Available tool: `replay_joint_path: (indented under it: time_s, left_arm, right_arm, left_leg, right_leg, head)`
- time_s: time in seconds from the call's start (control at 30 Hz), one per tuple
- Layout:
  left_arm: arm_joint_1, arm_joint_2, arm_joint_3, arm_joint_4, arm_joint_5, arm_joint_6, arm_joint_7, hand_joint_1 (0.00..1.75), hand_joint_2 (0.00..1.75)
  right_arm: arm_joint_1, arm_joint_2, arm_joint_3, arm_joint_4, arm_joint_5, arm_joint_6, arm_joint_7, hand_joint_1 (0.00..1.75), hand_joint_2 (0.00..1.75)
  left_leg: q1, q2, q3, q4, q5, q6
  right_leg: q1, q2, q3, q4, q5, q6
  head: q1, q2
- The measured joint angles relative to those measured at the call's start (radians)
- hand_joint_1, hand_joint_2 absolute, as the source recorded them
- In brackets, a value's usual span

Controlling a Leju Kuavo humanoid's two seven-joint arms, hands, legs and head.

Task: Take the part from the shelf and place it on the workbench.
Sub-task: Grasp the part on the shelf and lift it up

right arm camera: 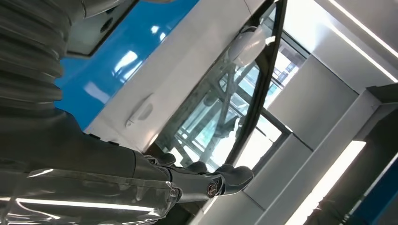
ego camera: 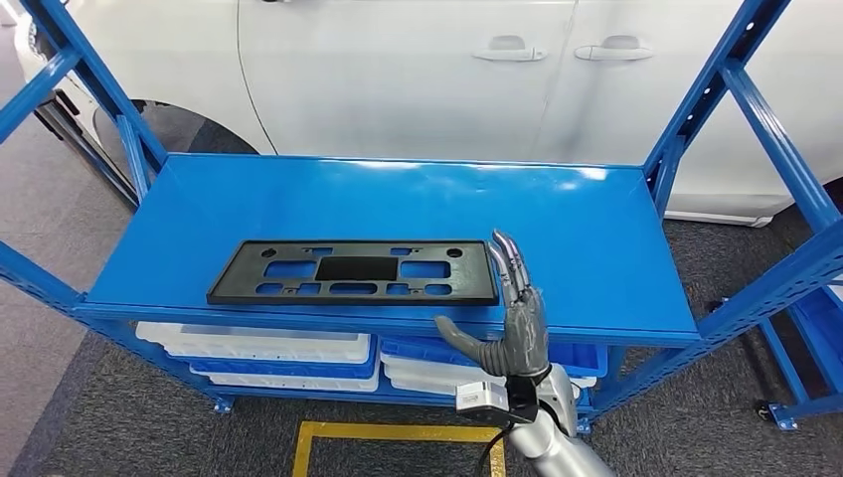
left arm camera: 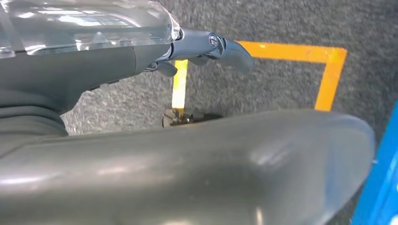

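Observation:
A flat black plastic part with several cut-outs lies lengthwise near the front edge of the blue shelf. My right hand is raised in front of the shelf edge, just right of the part's right end, fingers straight and pointing up, thumb spread to the left, holding nothing. In the right wrist view the right hand's fingers stretch out empty. My left hand hangs over grey floor in the left wrist view, fingers extended, nothing in it.
A white car stands right behind the shelf. Blue uprights rise at the shelf's corners. White and blue bins sit on the lower level. Yellow floor tape marks the carpet below.

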Motion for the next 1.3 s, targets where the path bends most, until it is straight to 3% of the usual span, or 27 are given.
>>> replay_joint_path:
  time_s: [0.1,0.13,0.17,0.2,0.3,0.37,0.47,0.53,0.6,0.63,0.67,0.7,0.8,0.87,0.97,1.0,1.03,1.1,1.17,1.2,1.23,1.3]
  left_arm:
    - [0.001,0.0,0.002,0.0,-0.012,0.0,-0.002,0.0,0.0]
    - [0.002,0.0,0.002,0.0,-0.016,0.001,-0.002,0.0,0.0]
    - [0.003,0.0,0.003,0.0,-0.019,0.001,-0.002,0.0,0.0]
    - [0.003,0.0,0.004,0.0,-0.022,0.001,-0.002,0.0,0.0]
    - [0.0,0.0,0.008,0.0,-0.032,0.001,-0.002,0.0,0.0]
    - [-0.003,0.0,0.01,0.0,-0.037,0.002,-0.002,0.0,0.0]
    - [-0.004,0.0,0.012,0.0,-0.044,0.002,-0.002,0.0,0.0]
    - [-0.007,0.001,0.013,0.0,-0.05,0.002,-0.002,0.0,0.0]
    - [-0.009,0.002,0.014,0.0,-0.058,0.002,-0.001,0.0,0.0]
    - [-0.01,0.002,0.014,0.0,-0.063,0.002,-0.001,0.0,0.0]
    - [-0.01,0.002,0.014,0.0,-0.067,0.002,0.001,0.0,0.0]
    - [-0.01,0.002,0.014,0.0,-0.071,0.002,0.002,0.0,0.0]
    - [-0.016,0.002,0.014,0.0,-0.084,0.001,0.006,0.0,0.0]
    - [-0.022,0.002,0.014,0.0,-0.091,0.001,0.008,0.0,0.0]
    - [-0.028,0.002,0.014,0.0,-0.095,0.0,0.011,0.0,0.0]
    - [-0.029,0.002,0.014,0.0,-0.097,0.0,0.011,0.0,0.0]
    - [-0.03,0.002,0.014,0.0,-0.099,0.0,0.012,0.0,0.0]
    - [-0.032,0.002,0.014,0.0,-0.106,0.0,0.014,0.0,0.0]
    - [-0.034,0.002,0.014,0.0,-0.115,0.0,0.017,0.0,0.0]
    - [-0.035,0.002,0.014,0.0,-0.119,-0.001,0.02,0.0,0.0]
    - [-0.038,0.002,0.014,0.0,-0.123,-0.001,0.023,0.0,0.0]
    - [-0.047,0.002,0.013,0.0,-0.131,-0.001,0.028,0.0,0.0]
  right_arm:
    - [0.017,-0.003,0.0,-0.004,0.094,0.0,0.0,0.0,1.75]
    - [0.023,-0.003,0.0,0.001,0.136,0.0,0.0,0.0,1.75]
    - [0.028,-0.003,0.0,0.009,0.182,0.0,0.0,0.0,1.75]
    - [0.031,-0.001,0.0,0.019,0.231,0.0,0.0,0.0,1.75]
    - [0.031,0.015,0.0,0.059,0.352,0.0,0.0,0.0,1.75]
    - [0.028,0.028,0.0,0.088,0.39,0.0,0.0,0.0,1.75]
    - [0.02,0.044,0.0,0.12,0.433,0.0,0.0,0.0,1.75]
    - [0.015,0.055,0.0,0.132,0.48,-0.001,0.0,0.0,1.75]
    - [0.013,0.067,0.0,0.142,0.55,-0.001,0.0,0.0,1.75]
    - [0.013,0.075,-0.003,0.147,0.594,-0.001,0.0,0.0,1.75]
    - [0.013,0.084,-0.007,0.152,0.636,-0.001,0.001,0.0,1.75]
    - [0.011,0.094,-0.013,0.155,0.678,-0.001,0.006,0.0,1.75]
    - [-0.015,0.126,-0.025,0.165,0.78,-0.001,0.072,0.0,1.75]
    - [-0.045,0.14,-0.021,0.173,0.831,-0.001,0.143,0.0,1.75]
    - [-0.077,0.153,-0.014,0.184,0.86,-0.001,0.196,0.0,1.75]
    - [-0.085,0.157,-0.011,0.187,0.866,-0.001,0.21,0.0,1.75]
    - [-0.096,0.159,-0.004,0.191,0.874,-0.001,0.236,0.0,1.75]
    - [-0.131,0.162,0.026,0.209,0.897,-0.001,0.337,0.0,1.75]
    - [-0.185,0.162,0.077,0.252,0.917,-0.001,0.457,0.0,1.75]
    - [-0.217,0.164,0.103,0.281,0.922,-0.001,0.501,0.0,1.75]
    - [-0.249,0.167,0.13,0.312,0.926,-0.001,0.537,0.0,1.75]
    - [-0.311,0.178,0.174,0.374,0.928,-0.001,0.576,0.0,1.75]
  left_leg:
    - [0.008,0.0,-0.082,0.179,-0.09,-0.017]
    - [0.011,0.0,-0.105,0.227,-0.104,-0.02]
    - [0.012,0.0,-0.114,0.243,-0.1,-0.022]
    - [0.013,0.0,-0.102,0.217,-0.076,-0.022]
    - [0.01,-0.001,-0.007,0.021,0.014,-0.011]
    - [0.005,-0.002,0.019,-0.037,0.025,0.001]
    - [0.006,-0.003,0.019,-0.045,0.031,0.02]
    - [0.01,-0.002,0.021,-0.053,0.037,0.031]
    - [0.007,-0.001,0.019,-0.052,0.038,0.036]
    - [0.006,-0.001,0.018,-0.052,0.038,0.036]
    - [0.006,-0.001,0.018,-0.051,0.038,0.036]
    - [0.006,-0.001,0.018,-0.049,0.037,0.036]
    - [0.004,-0.002,0.018,-0.041,0.032,0.029]
    - [0.001,-0.002,0.015,-0.037,0.03,0.02]
    - [0.003,-0.002,0.012,-0.033,0.027,0.004]
    - [0.004,-0.002,0.004,-0.015,0.014,-0.002]
    - [0.006,-0.002,-0.012,0.022,-0.009,-0.007]
    - [0.011,-0.002,-0.071,0.146,-0.071,-0.017]
    - [0.014,-0.002,-0.12,0.243,-0.096,-0.023]
    - [0.015,-0.002,-0.121,0.239,-0.08,-0.024]
    - [0.016,-0.002,-0.102,0.197,-0.048,-0.024]
    - [0.016,-0.001,-0.037,0.057,0.019,-0.021]
  right_leg:
    - [-0.001,-0.002,0.002,-0.002,-0.001,-0.008]
    - [-0.001,-0.002,0.002,-0.002,-0.001,-0.009]
    - [-0.001,-0.002,0.002,-0.001,-0.001,-0.008]
    - [-0.001,-0.001,0.003,-0.001,-0.002,-0.008]
    - [0.001,0.0,0.007,0.001,-0.005,0.001]
    - [0.003,0.0,0.005,0.003,-0.005,0.012]
    - [0.001,-0.001,0.001,0.009,-0.01,0.029]
    - [0.0,-0.001,-0.028,0.074,-0.053,0.037]
    - [-0.003,-0.001,-0.089,0.209,-0.12,0.041]
    - [-0.003,-0.001,-0.115,0.266,-0.138,0.043]
    - [-0.003,-0.001,-0.127,0.29,-0.138,0.043]
    - [-0.003,-0.001,-0.119,0.273,-0.118,0.043]
    - [-0.001,-0.002,-0.025,0.079,-0.026,0.033]
    - [0.002,-0.001,0.002,0.015,-0.01,0.024]
    - [0.002,0.0,0.003,0.006,-0.006,0.009]
    - [0.0,-0.001,0.005,0.002,-0.003,0.003]
    - [-0.003,-0.002,0.006,-0.001,-0.001,-0.002]
    - [-0.003,-0.003,0.004,-0.002,0.0,-0.007]
    - [-0.002,-0.002,0.002,-0.001,0.001,-0.008]
    - [-0.002,-0.001,0.002,0.0,0.001,-0.008]
    - [-0.002,-0.001,0.003,0.001,0.0,-0.007]
    - [-0.001,0.0,0.005,0.004,-0.002,-0.001]
  head:
    - [0.0,0.0]
    - [0.0,0.0]
    - [0.0,0.0]
    - [0.0,0.0]
    - [0.0,0.0]
    - [0.0,0.0]
    - [0.0,0.0]
    - [0.0,0.0]
    - [0.0,0.0]
    - [0.0,0.0]
    - [0.0,0.0]
    - [0.0,0.0]
    - [0.0,0.0]
    - [0.0,0.0]
    - [0.0,0.0]
    - [0.0,0.0]
    - [0.0,0.0]
    - [0.0,0.0]
    - [0.0,0.0]
    - [0.0,0.0]
    - [0.0,0.0]
    - [0.0,0.0]
